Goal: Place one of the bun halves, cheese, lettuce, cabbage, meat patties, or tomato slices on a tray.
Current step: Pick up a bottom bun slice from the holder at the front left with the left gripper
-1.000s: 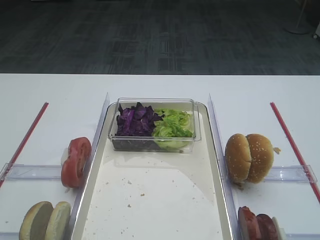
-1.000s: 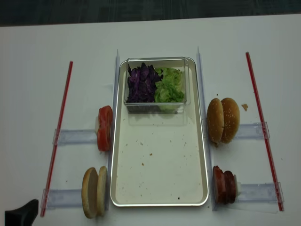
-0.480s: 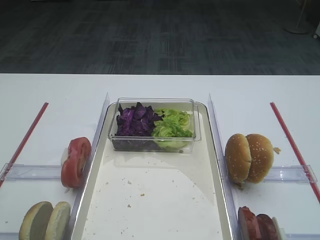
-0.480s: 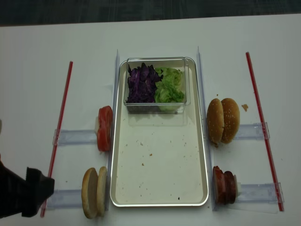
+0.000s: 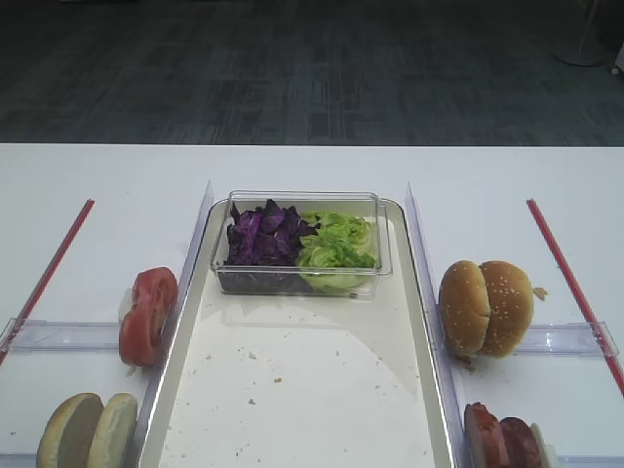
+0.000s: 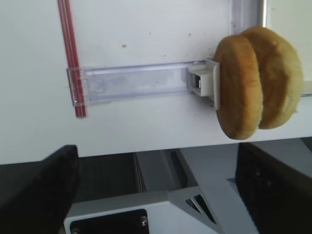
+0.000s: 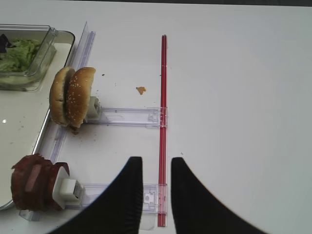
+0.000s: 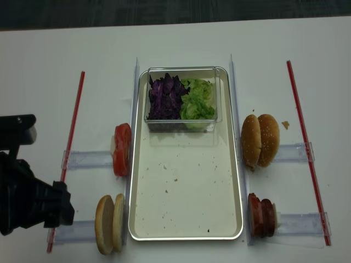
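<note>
The cream tray point(image 8: 186, 219) lies mid-table, and its near part is bare. At its far end a clear box holds purple cabbage point(image 8: 166, 97) and green lettuce point(image 8: 197, 98). Two plain bun halves point(image 8: 109, 223) stand on edge left of the tray, with the tomato slices point(image 8: 122, 149) behind them. The meat patties point(image 8: 262, 215) are at the right. No cheese is in view. My left gripper point(image 6: 156, 190) is wide open and empty at the table's front edge, left of the bun halves point(image 6: 258, 80). My right gripper point(image 7: 156, 168) hangs open and empty short of a red strip, right of the meat patties point(image 7: 31, 187).
Sesame buns point(image 8: 260, 140) stand on edge right of the tray. Clear plastic rails point(image 8: 88, 159) and upright dividers flank the tray. Red strips point(image 8: 68, 153) run along both outer sides. My left arm point(image 8: 27, 200) covers the front left corner.
My left arm has come up into the overhead view from the bottom left corner and moved farther onto the table. The food and tray have not moved.
</note>
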Action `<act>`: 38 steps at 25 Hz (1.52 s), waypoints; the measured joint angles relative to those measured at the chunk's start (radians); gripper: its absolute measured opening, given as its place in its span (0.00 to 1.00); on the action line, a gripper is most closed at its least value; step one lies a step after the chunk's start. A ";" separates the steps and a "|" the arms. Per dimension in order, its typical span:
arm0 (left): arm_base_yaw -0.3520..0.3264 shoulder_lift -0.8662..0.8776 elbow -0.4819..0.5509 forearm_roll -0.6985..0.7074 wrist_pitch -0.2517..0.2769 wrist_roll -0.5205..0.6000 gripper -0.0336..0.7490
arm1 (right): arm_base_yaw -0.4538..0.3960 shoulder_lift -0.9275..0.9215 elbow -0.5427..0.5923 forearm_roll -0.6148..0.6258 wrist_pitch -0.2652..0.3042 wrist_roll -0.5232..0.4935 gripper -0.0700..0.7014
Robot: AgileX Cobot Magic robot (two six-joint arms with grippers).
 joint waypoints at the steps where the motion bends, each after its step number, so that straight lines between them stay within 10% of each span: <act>1: 0.000 0.023 -0.002 0.008 -0.002 0.000 0.81 | 0.000 0.000 0.000 0.000 0.000 0.000 0.34; 38: -0.004 0.080 -0.014 -0.049 -0.010 -0.054 0.81 | 0.000 0.000 0.000 0.000 0.000 0.000 0.34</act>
